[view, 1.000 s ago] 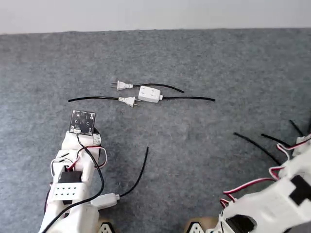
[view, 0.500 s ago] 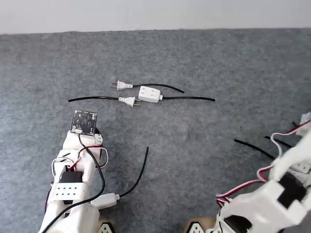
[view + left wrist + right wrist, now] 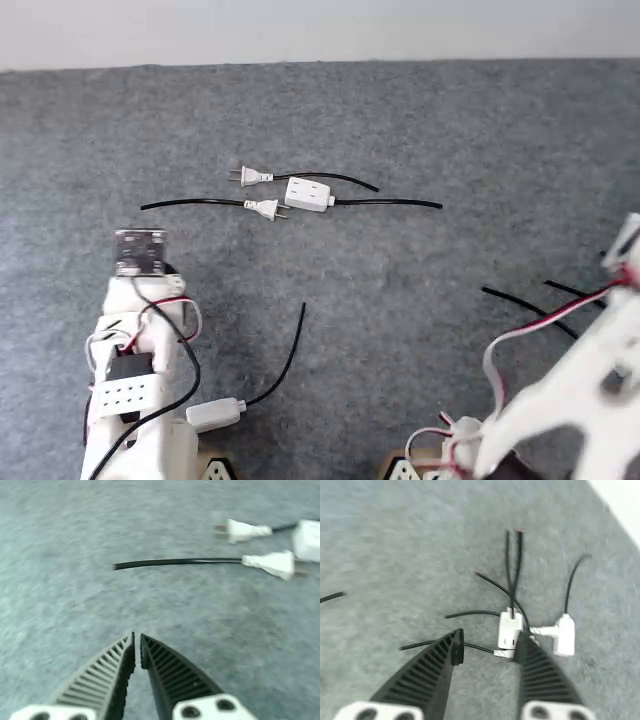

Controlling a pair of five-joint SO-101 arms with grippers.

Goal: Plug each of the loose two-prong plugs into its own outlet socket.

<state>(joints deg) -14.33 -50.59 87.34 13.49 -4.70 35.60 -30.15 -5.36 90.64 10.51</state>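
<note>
Though blurred, socket (image 3: 510, 630) seemingly beneath pincer (image 3: 489, 641)

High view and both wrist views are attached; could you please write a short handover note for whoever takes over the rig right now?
Left gripper: shut, empty, above the mat.
Right gripper: open, empty, over a second socket block.
Far plug and near plug lie loose beside the middle socket block; another socket block lies at the mat's near edge.
Done: a plug seated in a socket block at the right. Left: the remaining insertions.
</note>
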